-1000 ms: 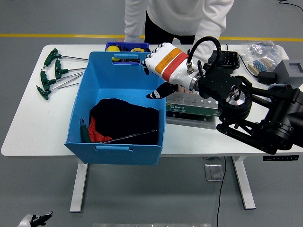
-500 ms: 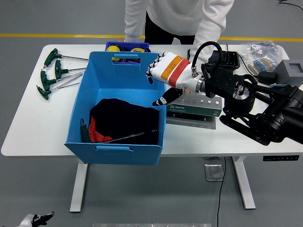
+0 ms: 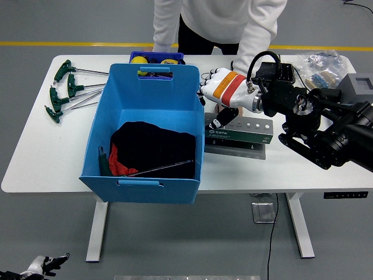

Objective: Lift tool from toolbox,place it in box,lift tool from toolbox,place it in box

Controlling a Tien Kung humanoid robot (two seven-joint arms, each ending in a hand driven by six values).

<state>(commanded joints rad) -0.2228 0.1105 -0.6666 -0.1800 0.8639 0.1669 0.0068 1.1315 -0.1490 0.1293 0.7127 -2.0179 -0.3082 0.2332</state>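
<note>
Toolbox (image 3: pixel 238 133), a green tool rack, sits on the counter (image 3: pixel 46 157) just right of the blue box (image 3: pixel 145 134), w/ a long tool (image 3: pixel 157 169) seen lying in the box on dark cloth. Right robot hand (image 3: pixel 220 96) has been pulled back from over the box to above the toolbox, fingers loosely spread, nothing held. Drop looks done; next pick prob. due.
</note>
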